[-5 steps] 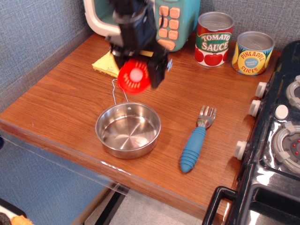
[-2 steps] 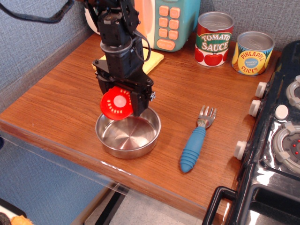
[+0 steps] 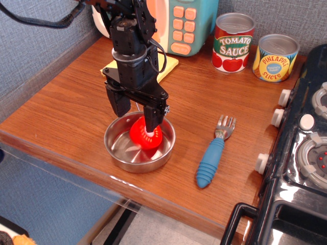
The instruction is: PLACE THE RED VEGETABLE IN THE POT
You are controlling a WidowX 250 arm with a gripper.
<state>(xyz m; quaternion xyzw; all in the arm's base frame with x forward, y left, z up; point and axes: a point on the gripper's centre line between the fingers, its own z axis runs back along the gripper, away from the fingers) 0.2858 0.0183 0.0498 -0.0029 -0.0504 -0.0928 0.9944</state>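
The red vegetable (image 3: 143, 137), a glossy red toy tomato half, lies inside the pot (image 3: 137, 165), tilted, towards its right side. The pot is a shallow shiny steel pan near the front edge of the wooden counter. My black gripper (image 3: 137, 113) hangs just above the pot with its jaws spread apart. One finger (image 3: 152, 116) stands over the top of the tomato; the other is at the pot's back-left rim. The pot's wire handle is hidden behind the gripper.
A blue-handled fork (image 3: 212, 158) lies right of the pot. A tomato sauce can (image 3: 233, 42) and a pineapple can (image 3: 275, 57) stand at the back right. A yellow cloth (image 3: 168, 65) and a teal toy appliance (image 3: 181, 23) are behind the arm. A black stove (image 3: 301, 153) borders the right.
The gripper carried the red tomato down from above the cloth to the pot. Its jaws have now spread and the tomato lies in the pot.
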